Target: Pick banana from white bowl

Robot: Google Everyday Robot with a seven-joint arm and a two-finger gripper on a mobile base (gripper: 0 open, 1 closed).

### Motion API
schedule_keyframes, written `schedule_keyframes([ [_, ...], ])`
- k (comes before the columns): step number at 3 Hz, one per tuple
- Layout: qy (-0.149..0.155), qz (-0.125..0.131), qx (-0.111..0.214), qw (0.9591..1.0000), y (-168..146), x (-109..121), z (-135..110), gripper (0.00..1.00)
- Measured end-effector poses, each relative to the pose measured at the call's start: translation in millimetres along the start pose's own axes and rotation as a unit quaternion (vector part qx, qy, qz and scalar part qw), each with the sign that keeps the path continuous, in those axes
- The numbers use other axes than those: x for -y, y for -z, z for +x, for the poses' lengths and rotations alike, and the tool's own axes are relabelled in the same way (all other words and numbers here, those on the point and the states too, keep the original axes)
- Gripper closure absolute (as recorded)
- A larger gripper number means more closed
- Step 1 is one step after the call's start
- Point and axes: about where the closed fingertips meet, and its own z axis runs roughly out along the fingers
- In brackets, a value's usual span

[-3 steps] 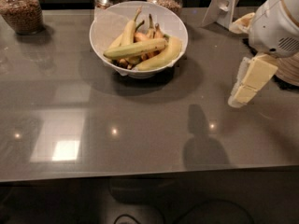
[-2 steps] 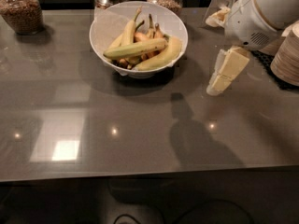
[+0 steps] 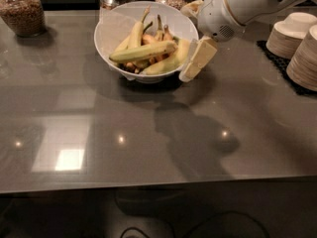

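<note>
Tabletop [image 3: 148, 148], glossy and grey, fills the view; white robot arm [image 3: 237, 4] reaches in from the upper right; large round thin-walled white bowl [image 3: 106, 29] sits toward the back, heaped with fruit; long, nearly straight greenish-yellow banana [image 3: 143, 51] lies crosswise on top of the heap; cream-coloured gripper [image 3: 197, 59] hangs just beside the bowl's right rim, off the banana's right end, carrying nothing; open or closed, I cannot tell; light, firm fruit, likely bruisable, smooth-skinned; best taken across its middle

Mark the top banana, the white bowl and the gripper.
banana [image 3: 143, 51]: camera view, mid-length of its upper side.
white bowl [image 3: 110, 29]: camera view, bare inner wall on the left.
gripper [image 3: 189, 74]: camera view, lower tip, just outside the bowl's right rim.
</note>
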Motion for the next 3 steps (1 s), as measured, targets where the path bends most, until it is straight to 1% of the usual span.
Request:
schedule_keyframes([
  [1, 0.000, 0.000, 0.000, 1.0000, 0.0, 0.0, 0.0, 0.00],
  [2, 0.026, 0.009, 0.016, 0.9995, -9.1, 7.4, -4.2, 0.00],
  [3, 0.071, 0.023, 0.042, 0.9964, -24.4, 20.9, -17.6, 0.19],
])
